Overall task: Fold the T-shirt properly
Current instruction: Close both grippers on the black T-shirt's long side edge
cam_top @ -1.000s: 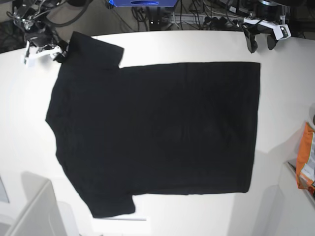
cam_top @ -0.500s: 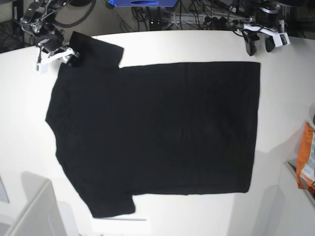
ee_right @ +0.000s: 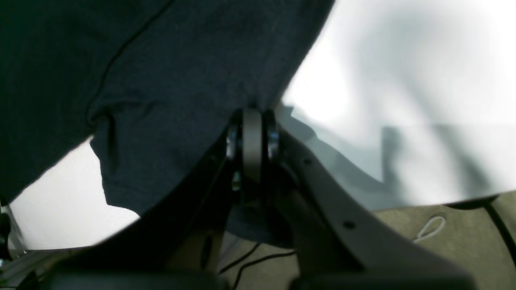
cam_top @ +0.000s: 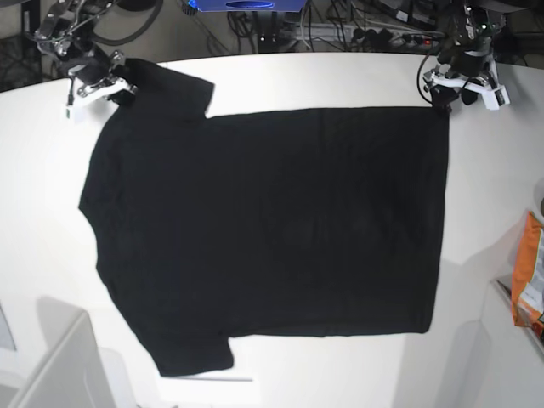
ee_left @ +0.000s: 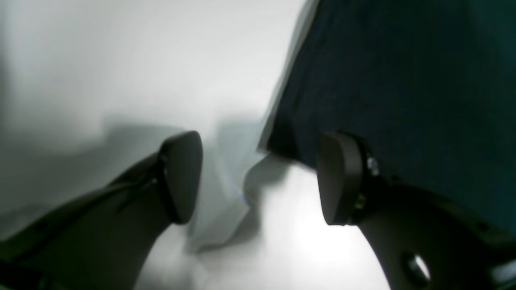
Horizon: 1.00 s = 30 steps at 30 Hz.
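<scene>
The black T-shirt (cam_top: 272, 229) lies spread flat on the white table (cam_top: 340, 76), sleeves to the left and hem to the right. My left gripper (cam_top: 448, 95) is at the far right hem corner. In the left wrist view it (ee_left: 260, 177) is open, with the shirt's corner (ee_left: 282, 141) between the fingers and the cloth (ee_left: 403, 80) running under the right finger (ee_left: 338, 177). My right gripper (cam_top: 119, 85) is at the far sleeve. In the right wrist view it (ee_right: 252, 141) is shut on the sleeve's edge (ee_right: 181, 80).
An orange packet (cam_top: 529, 272) lies at the table's right edge. A pale box (cam_top: 59, 365) stands at the front left corner. Cables and equipment (cam_top: 340, 25) run behind the table's far edge. Floor and cables (ee_right: 435, 225) show beyond the table edge.
My right gripper has moved in over the far sleeve from the left. My left gripper has come down to the far hem corner.
</scene>
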Each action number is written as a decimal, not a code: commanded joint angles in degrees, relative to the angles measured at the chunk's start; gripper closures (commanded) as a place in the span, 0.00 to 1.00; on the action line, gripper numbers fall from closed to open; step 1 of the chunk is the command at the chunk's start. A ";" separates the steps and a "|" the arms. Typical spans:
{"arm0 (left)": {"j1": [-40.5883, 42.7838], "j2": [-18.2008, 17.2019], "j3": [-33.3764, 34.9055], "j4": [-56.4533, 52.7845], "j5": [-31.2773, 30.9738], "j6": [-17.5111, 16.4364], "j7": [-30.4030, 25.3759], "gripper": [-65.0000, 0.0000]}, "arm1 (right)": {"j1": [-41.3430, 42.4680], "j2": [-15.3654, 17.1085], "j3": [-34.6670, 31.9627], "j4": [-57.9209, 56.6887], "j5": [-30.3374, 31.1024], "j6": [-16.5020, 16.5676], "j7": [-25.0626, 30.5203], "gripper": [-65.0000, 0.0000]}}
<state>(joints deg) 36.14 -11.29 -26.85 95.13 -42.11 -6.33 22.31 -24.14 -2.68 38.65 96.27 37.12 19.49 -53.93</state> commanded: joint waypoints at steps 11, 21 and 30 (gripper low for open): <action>-3.39 1.05 4.57 -2.34 -0.22 -0.40 1.39 0.35 | -0.43 0.08 0.07 -0.66 -3.67 -0.80 -2.02 1.00; -4.98 1.14 4.83 -4.98 -0.31 -0.40 1.39 0.86 | -0.43 1.31 0.07 -0.66 -3.67 -0.80 -1.76 1.00; -4.45 0.96 4.57 -4.63 0.13 -0.40 1.39 1.00 | -0.96 1.31 0.60 0.30 -3.67 -0.80 -1.76 1.00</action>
<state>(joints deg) 30.65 -10.02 -22.20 90.39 -43.13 -7.57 20.75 -24.05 -1.74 38.79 96.40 36.88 19.57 -53.74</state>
